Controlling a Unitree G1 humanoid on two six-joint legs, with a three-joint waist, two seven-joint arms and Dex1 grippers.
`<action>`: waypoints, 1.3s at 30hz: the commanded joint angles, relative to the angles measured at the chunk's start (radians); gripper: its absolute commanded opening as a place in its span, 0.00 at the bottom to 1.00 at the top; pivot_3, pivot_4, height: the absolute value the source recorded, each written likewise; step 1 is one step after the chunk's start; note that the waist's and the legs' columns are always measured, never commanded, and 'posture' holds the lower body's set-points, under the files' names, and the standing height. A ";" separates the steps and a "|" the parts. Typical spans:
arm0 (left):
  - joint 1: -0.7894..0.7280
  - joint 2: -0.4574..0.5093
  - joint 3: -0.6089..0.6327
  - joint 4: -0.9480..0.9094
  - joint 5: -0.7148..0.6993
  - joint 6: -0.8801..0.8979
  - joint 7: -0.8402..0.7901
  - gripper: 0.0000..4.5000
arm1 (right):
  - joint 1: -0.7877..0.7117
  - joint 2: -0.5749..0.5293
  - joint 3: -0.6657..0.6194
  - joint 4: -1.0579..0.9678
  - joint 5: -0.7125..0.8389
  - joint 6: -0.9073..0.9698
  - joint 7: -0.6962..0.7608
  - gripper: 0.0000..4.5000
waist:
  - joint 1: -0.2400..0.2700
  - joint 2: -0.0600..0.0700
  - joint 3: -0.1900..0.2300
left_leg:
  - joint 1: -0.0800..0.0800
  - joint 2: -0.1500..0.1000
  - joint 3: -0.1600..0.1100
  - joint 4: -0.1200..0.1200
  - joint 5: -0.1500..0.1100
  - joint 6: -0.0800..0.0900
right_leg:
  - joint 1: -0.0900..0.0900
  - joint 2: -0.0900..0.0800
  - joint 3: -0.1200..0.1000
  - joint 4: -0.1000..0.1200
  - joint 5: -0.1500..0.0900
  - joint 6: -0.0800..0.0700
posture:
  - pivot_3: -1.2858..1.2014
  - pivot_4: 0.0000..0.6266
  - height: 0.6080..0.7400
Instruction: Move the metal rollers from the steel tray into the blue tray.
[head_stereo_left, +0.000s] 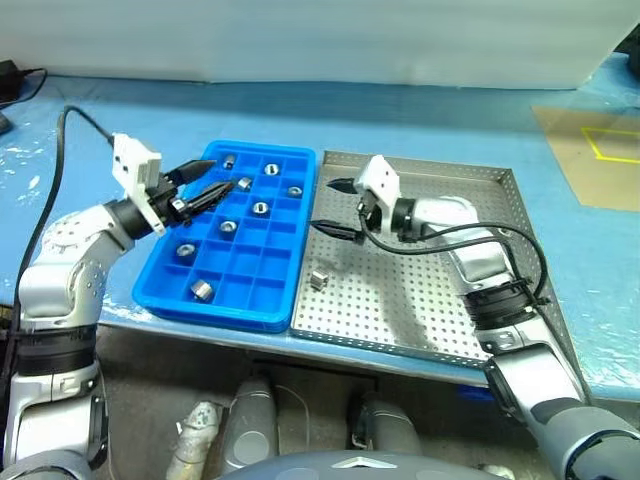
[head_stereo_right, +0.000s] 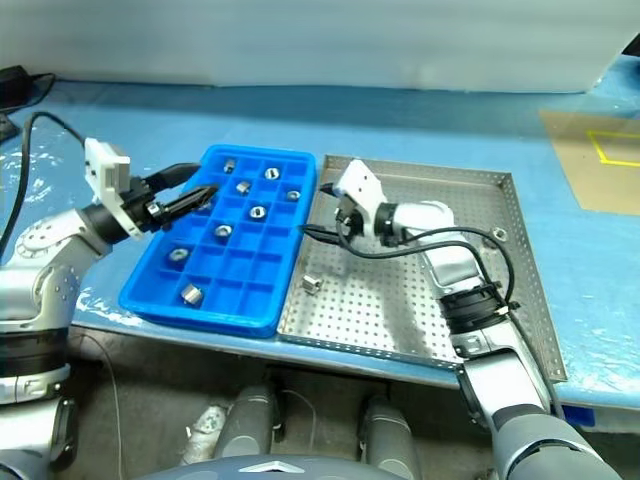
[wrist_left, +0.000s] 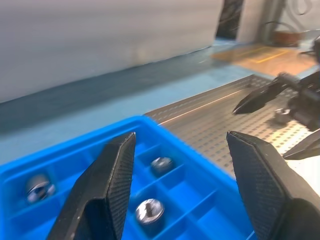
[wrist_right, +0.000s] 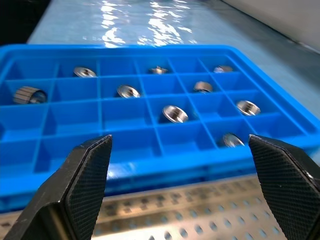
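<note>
Rollers: approx eight sit in blue tray (head_stereo_left: 160, 285) cells; at least two rollers left on steel tray (head_stereo_left: 440, 320), one 9 o'clock side, one right side. Left gripper (head_stereo_left: 205, 187) part open, empty; right gripper (head_stereo_left: 333, 208) wide, empty.

Left arm reaches in from the blue tray's (head_stereo_left: 168, 290) outer long side, forearm angled across its rim. Left gripper (head_stereo_left: 202, 187) hangs over the tray's far-left cells, its 2 black fingers (wrist_left: 107, 187) parted, nothing between them. Right arm is bent at the elbow, wrist turned toward the same tray. Right gripper (head_stereo_left: 338, 210) sits just beside the tray's inner long edge, fingers (wrist_right: 82, 180) spread wide, empty.
</note>
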 joint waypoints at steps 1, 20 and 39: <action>-0.036 -0.018 -0.091 0.004 -0.011 0.011 -0.081 0.68 | 0.071 -0.038 -0.022 -0.132 0.025 0.046 0.000 1.00 | -0.013 0.000 0.000 | 0.000 0.000 0.000 0.000 0.000 0.000 | 0.000 0.000 0.000 0.001 0.000 0.000 | 0.49 0.24 1.00; 0.076 0.097 -0.229 0.098 0.074 -0.067 -0.378 0.68 | 0.144 0.009 0.112 -0.049 -0.026 0.038 0.039 1.00 | -0.070 0.001 0.000 | 0.004 0.002 0.000 0.001 0.000 -0.001 | -0.001 0.004 0.002 0.006 -0.002 -0.005 | 0.48 0.24 1.00; 0.112 0.099 -0.197 0.095 0.073 -0.048 -0.330 0.68 | 0.111 0.074 0.178 0.077 -0.040 0.015 0.115 1.00 | -0.065 0.001 0.000 | 0.004 0.002 0.000 0.000 0.000 0.000 | -0.001 0.004 0.002 0.006 -0.002 -0.006 | 0.50 0.24 1.00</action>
